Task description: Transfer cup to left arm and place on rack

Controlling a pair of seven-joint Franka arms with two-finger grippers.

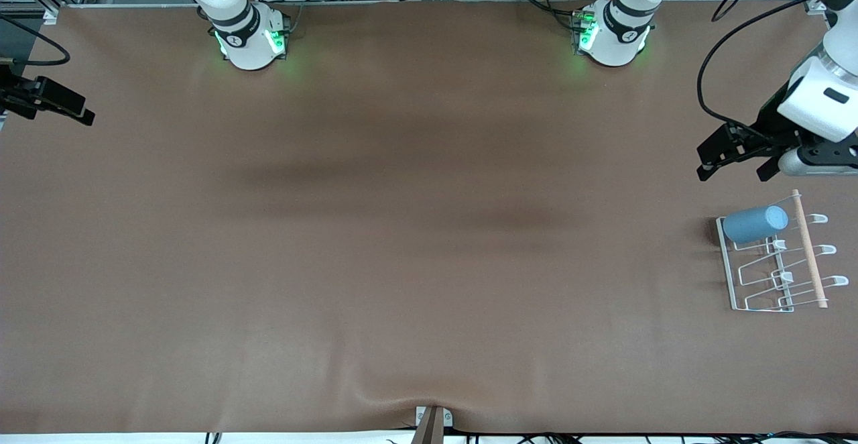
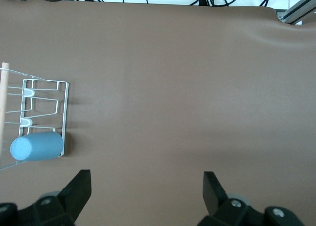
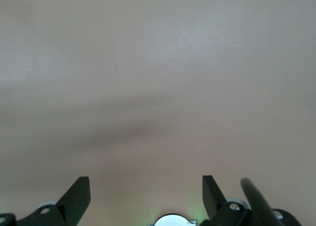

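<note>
The cup [image 1: 755, 224] lies on its side on the rack [image 1: 777, 263] at the left arm's end of the table, resting on the rack's row farthest from the front camera. In the front view its long axis runs along the table's length; one round end faces the wooden rod [image 1: 808, 249], the other points toward the right arm's end. The left gripper [image 1: 737, 159] hangs released and empty over bare table just beside the rack, far closer to the cup than the right gripper [image 1: 64, 110], which waits, also spread and empty, at the table's other end.

In the left wrist view, the 2 black fingers [image 2: 79, 189] stand wide apart with nothing between them; the cup [image 2: 37, 146] sits off to one side of them, its flat round end showing.

In the right wrist view, the right gripper [image 3: 145, 196] gapes over bare brown table [image 3: 158, 63]. The placement looks done.
</note>
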